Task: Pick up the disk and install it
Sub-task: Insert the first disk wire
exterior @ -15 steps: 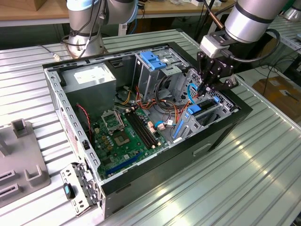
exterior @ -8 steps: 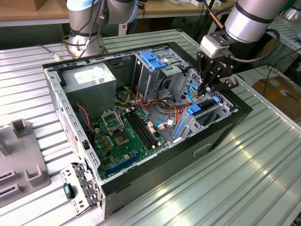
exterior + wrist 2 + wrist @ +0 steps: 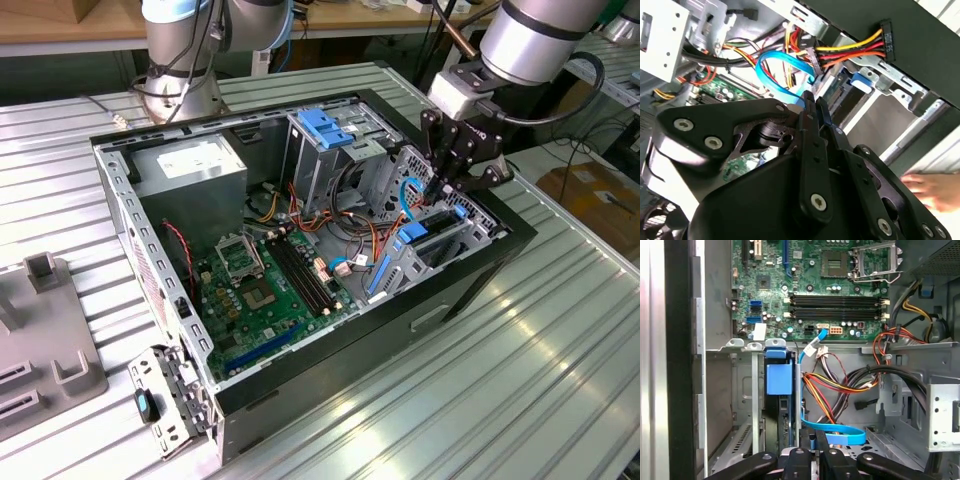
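Closest to the lens in both wrist views is the black gripper (image 3: 811, 100), whose body hides much of what lies beneath it. Its two fingers (image 3: 807, 116) are nearly closed at the tips and appear to hold a flat blue data cable. The cable (image 3: 771, 75) loops inside an open computer case (image 3: 130, 235).

Going from the exterior view's left, a grey slotted fixture (image 3: 45, 345) sits at the edge of the ribbed metal worktop (image 3: 500, 380), cut off by the frame. The case lies on its side at the middle of the worktop. A grey power supply (image 3: 190, 165) fills its far corner, and a green motherboard (image 3: 265, 285) covers its floor. At its far edge a bare blue bracket (image 3: 325, 125) tops a drive cage. At the case's end on the exterior view's right, the arm (image 3: 540, 40), cut off above, reaches down into the drive bay.

The disk (image 3: 778, 379) stands on edge in that bay, slotted between metal rails near the case's wall, just beside the fingertips. Whether they touch it cannot be made out. Only its blue frame tab and a dark sliver of its edge show, and its label is hidden. A blurred hand (image 3: 935, 189) shows beyond the case, partly cut off.
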`<action>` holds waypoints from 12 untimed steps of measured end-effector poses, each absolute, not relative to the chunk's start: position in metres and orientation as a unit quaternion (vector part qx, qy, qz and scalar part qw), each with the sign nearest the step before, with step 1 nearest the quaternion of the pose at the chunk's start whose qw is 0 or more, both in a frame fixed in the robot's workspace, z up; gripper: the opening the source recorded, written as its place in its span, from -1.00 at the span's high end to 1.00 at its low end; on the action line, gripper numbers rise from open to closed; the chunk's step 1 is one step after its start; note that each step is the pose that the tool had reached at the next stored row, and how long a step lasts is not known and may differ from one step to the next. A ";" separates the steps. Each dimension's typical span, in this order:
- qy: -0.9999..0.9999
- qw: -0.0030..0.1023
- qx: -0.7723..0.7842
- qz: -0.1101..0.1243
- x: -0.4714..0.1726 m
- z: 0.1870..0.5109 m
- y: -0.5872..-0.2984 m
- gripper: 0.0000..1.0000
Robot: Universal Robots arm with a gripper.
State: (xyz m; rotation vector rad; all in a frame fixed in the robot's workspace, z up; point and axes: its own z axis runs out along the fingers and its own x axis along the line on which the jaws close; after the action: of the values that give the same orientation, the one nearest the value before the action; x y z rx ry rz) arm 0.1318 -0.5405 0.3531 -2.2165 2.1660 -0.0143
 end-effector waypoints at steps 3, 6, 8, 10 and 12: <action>0.694 0.021 -0.719 -0.007 0.129 0.353 -0.542 0.68; 0.680 0.026 -0.732 -0.011 0.129 0.352 -0.543 0.68; 0.665 0.028 -0.746 -0.014 0.129 0.351 -0.544 0.68; 0.659 0.030 -0.751 -0.016 0.125 0.351 -0.547 0.68; 0.658 0.030 -0.752 -0.017 0.123 0.351 -0.550 0.68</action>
State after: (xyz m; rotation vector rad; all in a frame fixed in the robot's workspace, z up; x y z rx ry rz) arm 0.1229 -0.5496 0.3510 -2.3187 2.0285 -0.0523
